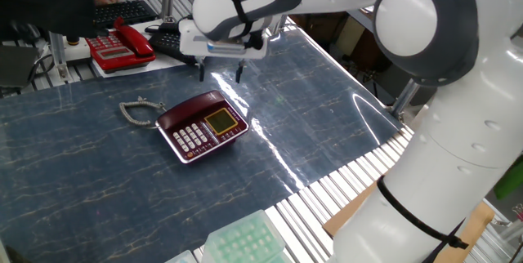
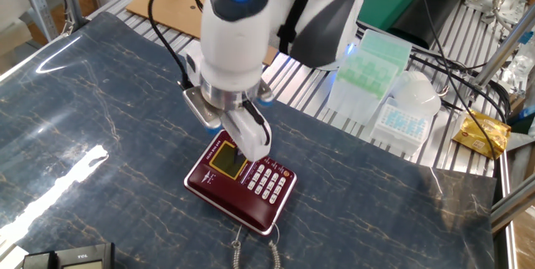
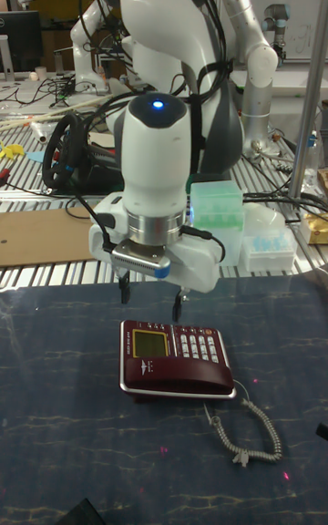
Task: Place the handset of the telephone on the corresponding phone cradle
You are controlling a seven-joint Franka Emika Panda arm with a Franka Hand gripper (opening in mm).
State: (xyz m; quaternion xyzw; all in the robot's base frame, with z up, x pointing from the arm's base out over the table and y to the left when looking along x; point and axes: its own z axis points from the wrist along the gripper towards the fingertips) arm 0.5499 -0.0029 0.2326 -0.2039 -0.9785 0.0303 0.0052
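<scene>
Hovering above the flat dark red desk telephone (image 3: 173,357), the Franka arm's two-finger gripper (image 3: 151,299) holds nothing: fingers spread apart, tips pointing down, clear air between them and the phone. Same in one fixed view, where the gripper (image 1: 220,73) hangs over the far side of the phone (image 1: 202,127), not touching it.

Slim dark red plastic handset (image 3: 182,386) lies along the long recessed dark red phone cradle (image 3: 219,390) on the phone's camera-side edge in the tall view; it looks seated, flush with the body. In one fixed view the handset (image 1: 181,109) runs along the phone's far-left edge. In the other fixed view the handset (image 2: 238,211) sits on the near edge of the phone (image 2: 242,182), while the gripper body blocks part of the screen.

Square yellow-framed dark screen (image 3: 150,342) and white keypad buttons (image 3: 196,344) face up. Grey coiled cord (image 3: 244,434) trails off the handset end onto the dark blue marbled tabletop (image 3: 55,416), loose and curled.

Bright red desk phone (image 1: 120,45) sits well apart at the far edge of the table. Translucent green pipette tip box (image 3: 217,216) stands beyond the table edge behind the arm; the same box (image 1: 243,242) shows at the near edge in one fixed view. Flat brown cardboard sheet (image 2: 180,0) lies on the slatted rack past the table.
</scene>
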